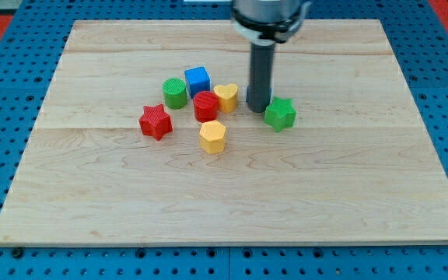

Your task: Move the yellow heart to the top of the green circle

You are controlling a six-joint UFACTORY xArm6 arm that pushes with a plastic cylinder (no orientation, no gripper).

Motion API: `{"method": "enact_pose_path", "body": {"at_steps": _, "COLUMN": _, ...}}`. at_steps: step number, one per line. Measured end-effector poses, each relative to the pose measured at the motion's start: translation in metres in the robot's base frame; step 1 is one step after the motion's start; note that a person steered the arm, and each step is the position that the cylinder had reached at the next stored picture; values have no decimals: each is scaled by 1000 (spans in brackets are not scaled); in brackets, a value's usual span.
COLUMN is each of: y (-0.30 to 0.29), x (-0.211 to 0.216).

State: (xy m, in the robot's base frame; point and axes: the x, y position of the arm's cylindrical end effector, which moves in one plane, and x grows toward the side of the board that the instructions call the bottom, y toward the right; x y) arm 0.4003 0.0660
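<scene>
Nearest on the tabletop (325,202) lies a yellow hexagon (212,136). Beyond, the yellow heart (225,96) sits at three o'clock of the green circle (175,92). My tip (258,108), gripperless and holding nothing, stands just right of the heart.

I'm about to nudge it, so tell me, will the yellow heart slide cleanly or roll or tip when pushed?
The yellow heart looks squat and flat-based, so it will probably slide, not roll or tip. It seems rigid and light. It touches the red block, which may move too. My tip sits just to its right in the view.
</scene>
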Motion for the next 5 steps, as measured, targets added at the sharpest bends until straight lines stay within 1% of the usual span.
{"method": "enact_pose_path", "body": {"at_steps": 1, "y": 29, "x": -16}}
{"method": "enact_pose_path", "body": {"at_steps": 2, "y": 17, "x": -42}}
{"method": "enact_pose_path", "body": {"at_steps": 3, "y": -39, "x": -63}}
{"method": "enact_pose_path", "body": {"at_steps": 4, "y": -65, "x": -81}}
{"method": "enact_pose_path", "body": {"at_steps": 5, "y": -69, "x": -91}}
